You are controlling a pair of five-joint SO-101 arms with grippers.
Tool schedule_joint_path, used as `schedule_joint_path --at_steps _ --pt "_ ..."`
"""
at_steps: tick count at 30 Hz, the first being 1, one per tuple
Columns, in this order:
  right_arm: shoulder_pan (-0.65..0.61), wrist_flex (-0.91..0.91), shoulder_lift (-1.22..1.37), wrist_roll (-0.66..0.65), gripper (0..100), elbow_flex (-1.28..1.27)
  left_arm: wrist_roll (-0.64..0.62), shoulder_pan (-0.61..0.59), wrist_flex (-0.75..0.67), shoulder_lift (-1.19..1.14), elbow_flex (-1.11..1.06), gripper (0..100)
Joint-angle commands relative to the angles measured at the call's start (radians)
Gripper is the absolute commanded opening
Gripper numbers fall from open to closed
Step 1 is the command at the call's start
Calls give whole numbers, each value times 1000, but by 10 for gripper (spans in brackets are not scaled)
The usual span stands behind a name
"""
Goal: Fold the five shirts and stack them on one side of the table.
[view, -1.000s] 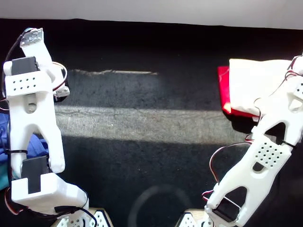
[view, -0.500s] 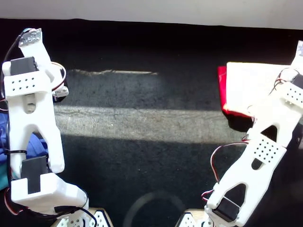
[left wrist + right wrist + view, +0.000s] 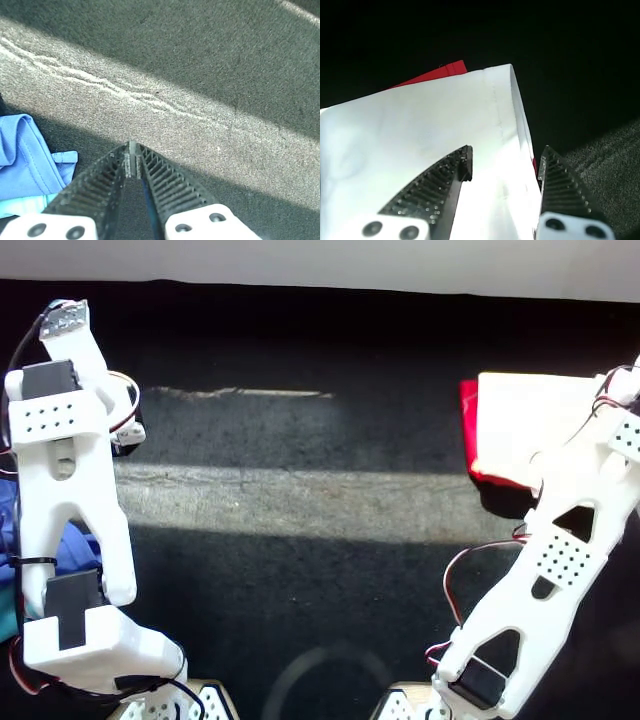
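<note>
Right wrist view, white shirt [image 3: 420, 130]: folded flat, lying on the red shirt [image 3: 432, 75]; a strip and a corner of the red one poke out past one edge.
Stack position: the high view puts the white shirt [image 3: 525, 425] over the red shirt [image 3: 470, 430] on the right side of the table [image 3: 320, 570], towards the back.
Right gripper [image 3: 506, 152]: jaws spread, holding nothing. It hangs just over the white shirt's hemmed edge, one jaw above the cloth, the other past the edge.
Left gripper [image 3: 132, 150]: jaws clenched tip to tip, with nothing between the tips that we can make out. It is over bare table, just beside the blue shirt.
Blue shirt [image 3: 25, 150]: unfolded and rumpled at the table's left edge, with a bit of teal cloth [image 3: 20, 205] touching it.
Step (our judgement): two of five shirts look stacked. The blue and teal pieces wait, and we cannot place a fifth.
Next move calls for: the right gripper closing on the white shirt's hem. The left gripper must open, pinch the blue shirt by an edge and draw it to mid-table for spreading.
Writing: none legible on any shirt.
</note>
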State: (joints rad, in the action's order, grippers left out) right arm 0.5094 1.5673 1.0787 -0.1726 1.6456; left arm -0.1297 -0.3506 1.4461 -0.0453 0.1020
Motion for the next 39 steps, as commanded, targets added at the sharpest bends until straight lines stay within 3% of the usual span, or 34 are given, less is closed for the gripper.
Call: schedule_joint_path --at_steps 1,6,14,18,21,30,39 --pt "-18 130 -101 3 213 96 2 -38 -3 51 12 9" --pt "-38 197 -139 3 155 96 18 -199 -2 81 5 10" --pt "-79 200 -366 3 125 85 336 -533 34 170 12 11" --pt "-125 200 -530 3 125 -21 440 -680 29 156 4 120" --pt "-180 200 -713 3 125 -254 465 -707 29 88 16 193" --pt "-321 194 -1388 2 125 -1102 465 -685 -15 -143 16 174" --pt "-372 191 -1791 -91 125 -1515 470 -665 -201 -265 15 175"
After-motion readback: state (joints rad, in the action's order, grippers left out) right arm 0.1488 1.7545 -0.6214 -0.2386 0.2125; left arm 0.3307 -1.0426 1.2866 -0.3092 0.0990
